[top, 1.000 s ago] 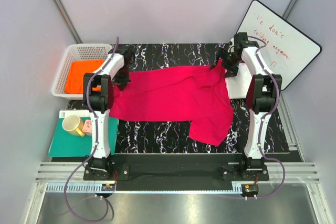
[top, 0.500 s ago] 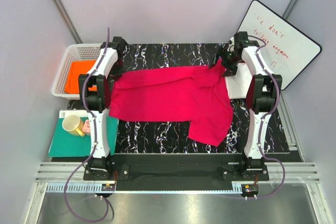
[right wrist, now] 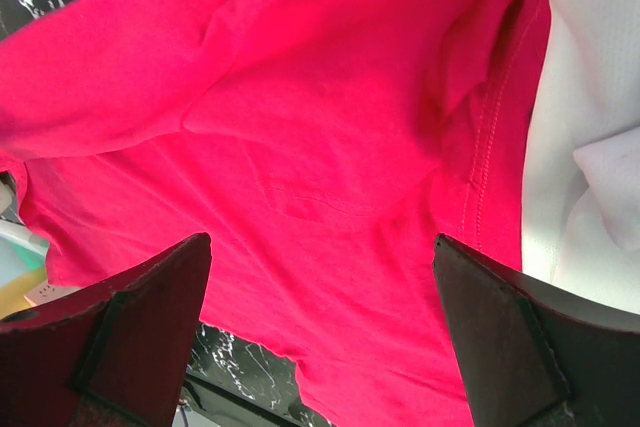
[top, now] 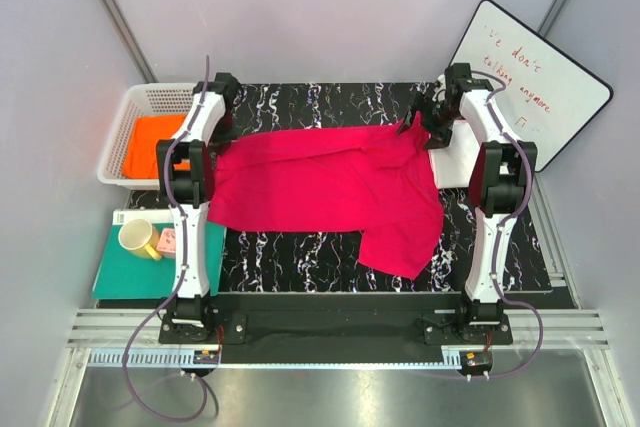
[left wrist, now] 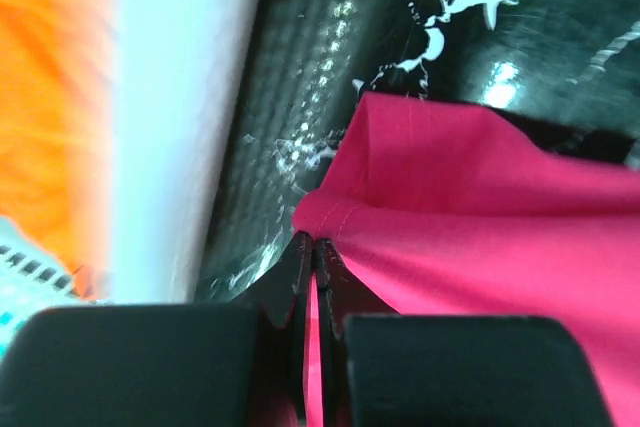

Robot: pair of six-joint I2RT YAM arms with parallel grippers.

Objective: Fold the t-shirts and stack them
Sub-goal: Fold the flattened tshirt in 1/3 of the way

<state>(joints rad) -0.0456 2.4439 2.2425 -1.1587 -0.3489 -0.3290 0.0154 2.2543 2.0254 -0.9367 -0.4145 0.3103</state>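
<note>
The crimson-pink t-shirt (top: pixel 330 182) lies rumpled across the tabletop (top: pixel 300 247), with the left gripper (left wrist: pixel 315 247), jaws clenched on its far-left hem, and the right gripper (right wrist: pixel 320 242), jaws released over the far-right corner (beside the white t-shirt (right wrist: pixel 590 67)), so flattening seems in hand, and next the right needs a matching pinch.

top cam: was bright, even, sharp, shadows faint | left wrist: basket wall (left wrist: pixel 180 97) was blown out white and smeared, orange t-shirt (left wrist: pixel 45 97) blurred, glare specks on counter (left wrist: pixel 310 67) by its left edge | right wrist: right gripper (right wrist: pixel 320 239) fingers (right wrist: pixel 130 347) were dark, soft-focus; crimson-pink t-shirt (right wrist: pixel 300 147) evenly lit, stitching sharp
</note>
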